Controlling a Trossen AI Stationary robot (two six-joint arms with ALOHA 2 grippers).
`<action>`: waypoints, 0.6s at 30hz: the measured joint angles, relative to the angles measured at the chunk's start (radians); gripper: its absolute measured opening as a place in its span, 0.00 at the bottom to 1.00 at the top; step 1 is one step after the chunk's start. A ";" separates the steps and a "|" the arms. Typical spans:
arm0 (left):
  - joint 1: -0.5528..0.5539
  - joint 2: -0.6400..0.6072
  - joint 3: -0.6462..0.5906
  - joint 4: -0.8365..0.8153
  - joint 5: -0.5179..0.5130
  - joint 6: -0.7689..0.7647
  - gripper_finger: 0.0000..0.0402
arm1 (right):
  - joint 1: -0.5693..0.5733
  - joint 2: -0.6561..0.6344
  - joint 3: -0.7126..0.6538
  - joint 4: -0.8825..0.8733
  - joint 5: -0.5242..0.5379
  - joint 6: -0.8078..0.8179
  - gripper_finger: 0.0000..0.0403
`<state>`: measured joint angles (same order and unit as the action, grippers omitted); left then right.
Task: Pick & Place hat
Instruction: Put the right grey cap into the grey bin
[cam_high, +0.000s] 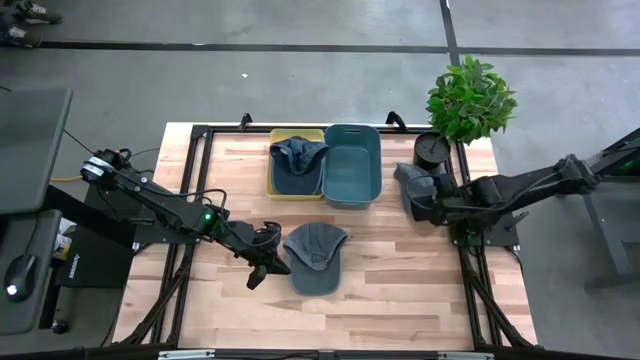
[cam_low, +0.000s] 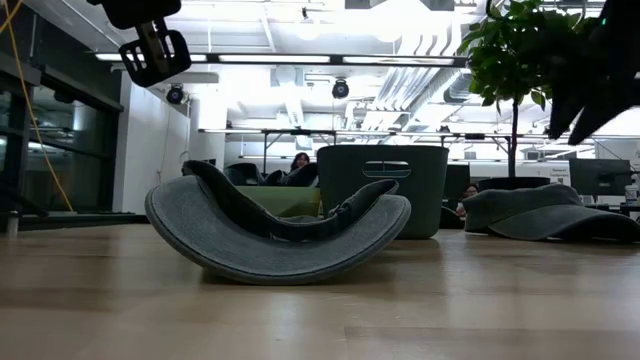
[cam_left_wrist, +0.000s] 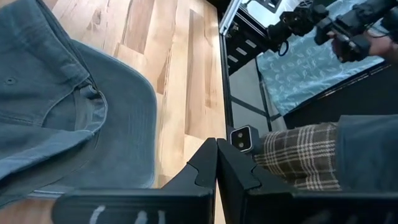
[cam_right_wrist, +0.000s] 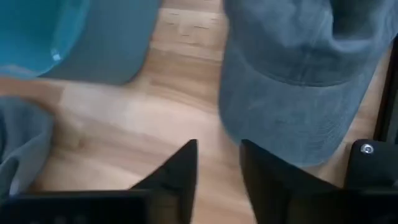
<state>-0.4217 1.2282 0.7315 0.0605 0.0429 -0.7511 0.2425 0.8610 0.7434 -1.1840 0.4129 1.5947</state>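
Only one hat (cam_high: 297, 158) inside yellow tray (cam_high: 273, 190).

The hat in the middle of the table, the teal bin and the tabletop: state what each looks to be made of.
Hat: soft woven cloth, probably washed cotton, matte grey-blue; seams and stitching show in the left wrist view and the crown sags.
Teal bin: likely moulded plastic, smooth, with rounded corners and a slight sheen.
Tabletop: wood planks, light and lightly sealed; grain and board joints are visible.
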 joint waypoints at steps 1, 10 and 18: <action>0.000 0.000 0.000 0.000 0.000 -0.004 0.00 | -0.019 -0.010 -0.022 0.017 -0.001 -0.003 0.34; 0.000 0.000 0.000 0.000 0.037 -0.023 0.00 | -0.143 -0.018 -0.120 0.110 0.079 -0.098 0.64; 0.000 0.000 0.000 -0.002 0.050 -0.039 0.00 | -0.272 -0.007 -0.116 0.097 0.130 -0.308 0.66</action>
<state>-0.4217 1.2282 0.7315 0.0586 0.0932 -0.7902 -0.0297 0.8542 0.6277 -1.0870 0.5432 1.2866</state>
